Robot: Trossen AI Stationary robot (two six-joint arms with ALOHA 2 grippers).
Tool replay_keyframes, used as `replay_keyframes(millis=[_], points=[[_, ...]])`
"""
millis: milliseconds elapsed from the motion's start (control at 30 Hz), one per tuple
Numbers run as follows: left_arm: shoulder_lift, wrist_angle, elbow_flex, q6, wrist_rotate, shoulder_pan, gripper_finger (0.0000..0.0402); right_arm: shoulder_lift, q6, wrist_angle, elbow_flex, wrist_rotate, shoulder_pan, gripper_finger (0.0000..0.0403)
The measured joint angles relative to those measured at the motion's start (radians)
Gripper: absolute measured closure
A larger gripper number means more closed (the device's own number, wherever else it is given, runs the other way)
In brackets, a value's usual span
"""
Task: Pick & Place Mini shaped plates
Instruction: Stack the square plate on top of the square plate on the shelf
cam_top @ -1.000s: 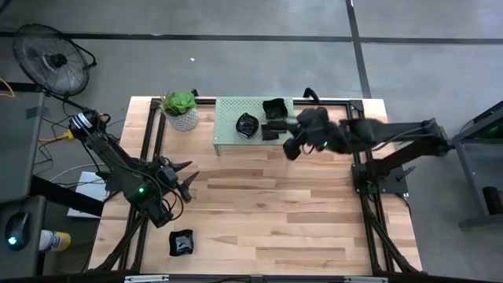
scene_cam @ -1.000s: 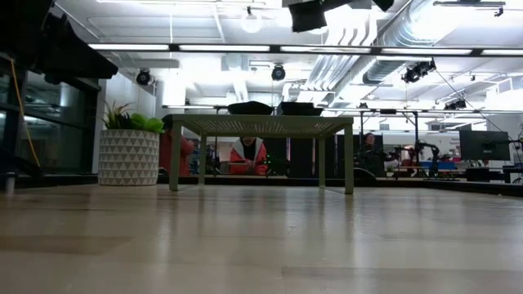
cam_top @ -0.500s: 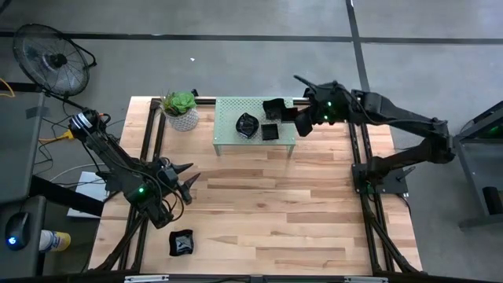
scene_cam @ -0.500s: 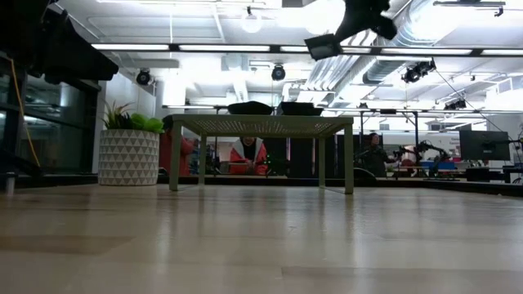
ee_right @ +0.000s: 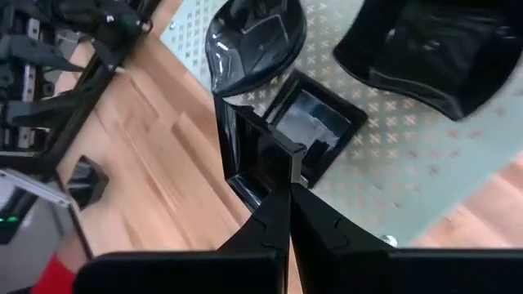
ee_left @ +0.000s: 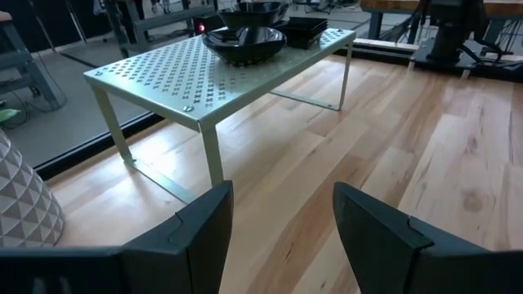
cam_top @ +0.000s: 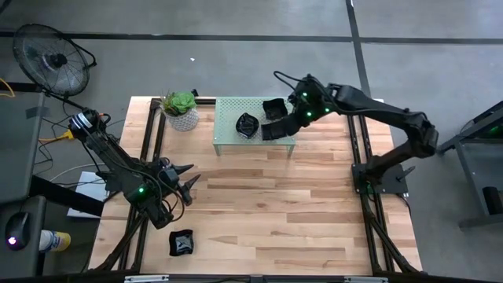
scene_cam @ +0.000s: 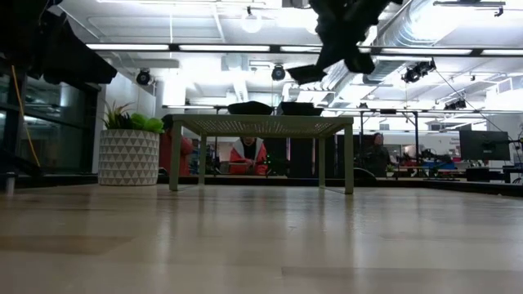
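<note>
A green perforated stand [cam_top: 228,135] at the table's far middle bears three black mini shaped plates: a rounded one [cam_top: 247,124], a deeper one [cam_top: 273,107] and a square one [ee_right: 320,122]. My right gripper [cam_top: 278,127] hovers over the stand, shut on another square plate [ee_right: 252,151], which hangs just above the square one. One more plate [cam_top: 181,242] lies flat on the table near the front left. My left gripper [cam_top: 189,179] waits open at the table's left, its fingers pointing toward the stand [ee_left: 163,73]. My right gripper pinches the square plate's rim [ee_right: 282,163] between its two shut fingers, near a corner. The fingers slant down from the table's right. The plate stands tilted on edge ahead of the fingertips, lifted clear of the stand and of the plate beneath.
A green plant in a white patterned pot [cam_top: 182,112] stands left of the stand at the far edge. Black frame rails [cam_top: 153,134] run along the table's left and right sides. Bare wood [cam_top: 275,204] stretches across the middle and near half.
My right gripper, shut on the square plate the whole time, has come down over the right part of the stand, turning its wrist as it went. The plate has travelled with it.
</note>
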Motion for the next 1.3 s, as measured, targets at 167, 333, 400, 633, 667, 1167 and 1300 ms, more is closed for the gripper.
replay_keyframes(millis=[167,333,400,633,667,1167,1300], points=[[0.000,0.000,0.000,0.001,0.004,0.000,0.0195,0.050,0.026,0.069,0.000,-0.049,-0.019,0.0403],[0.000,0.000,0.000,0.002,0.023,0.000,0.0195,0.069,0.044,0.104,0.000,-0.091,-0.034,0.0403],[0.000,-0.001,0.000,0.001,0.032,0.000,0.0195,0.076,0.053,0.097,0.000,-0.094,-0.037,0.0403],[0.000,-0.001,0.000,0.001,0.051,0.000,0.0195,0.106,0.094,0.089,0.000,-0.153,-0.048,0.0403],[0.000,-0.001,0.000,0.001,0.051,0.000,0.0195,0.110,0.101,0.087,0.000,-0.153,-0.048,0.0403],[0.000,-0.002,0.001,0.001,0.067,0.000,0.0195,0.142,0.106,0.083,0.000,-0.115,-0.076,0.0403],[0.000,-0.002,0.001,0.001,0.067,0.001,0.0195,0.142,0.112,0.118,0.000,-0.114,-0.080,0.0403]])
